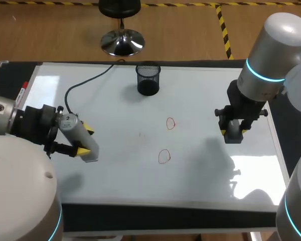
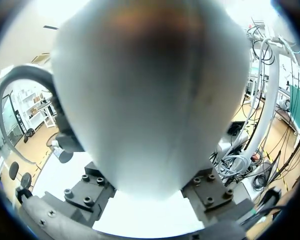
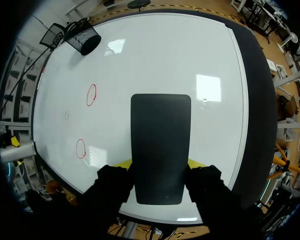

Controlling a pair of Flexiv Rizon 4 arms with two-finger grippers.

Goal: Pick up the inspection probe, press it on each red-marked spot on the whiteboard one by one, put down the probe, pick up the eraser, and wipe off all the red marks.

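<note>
- Head view: the left tool (image 1: 86, 140) is clenched on the inspection probe (image 1: 78, 135). One yellow tip sits on each side of its pale cylindrical body.
- The probe hangs tilted over the left part of the whiteboard (image 1: 120, 165). A dark cable (image 1: 85, 80) runs from it toward the far edge.
- The right tool (image 1: 234, 131) grips the dark eraser (image 1: 234, 135) over the right part of the board. The eraser does not touch the surface.
- Two red marks lie near the middle of the board, between the arms: the far red mark (image 1: 170, 123) and the near red mark (image 1: 164, 156). Both are well apart from the probe and the eraser.
- A black mesh cup (image 1: 148, 79) stands near the far edge.
- Left wrist view: the probe (image 2: 150, 100) fills most of the picture, and its rounded pale body sits between the grey fingers (image 2: 90, 192). The yellow tips are hidden.
- Right wrist view: the eraser (image 3: 160, 145) is a dark rectangle held between the black fingers, which touch both of its long sides. Yellow shows just beside each.
- The whiteboard (image 3: 155, 65) lies under the eraser. Both red marks (image 3: 91, 94) (image 3: 80, 148) lie to one side of the eraser and do not touch it.
- The mesh cup (image 3: 83, 39) stands beyond the marks.
</note>
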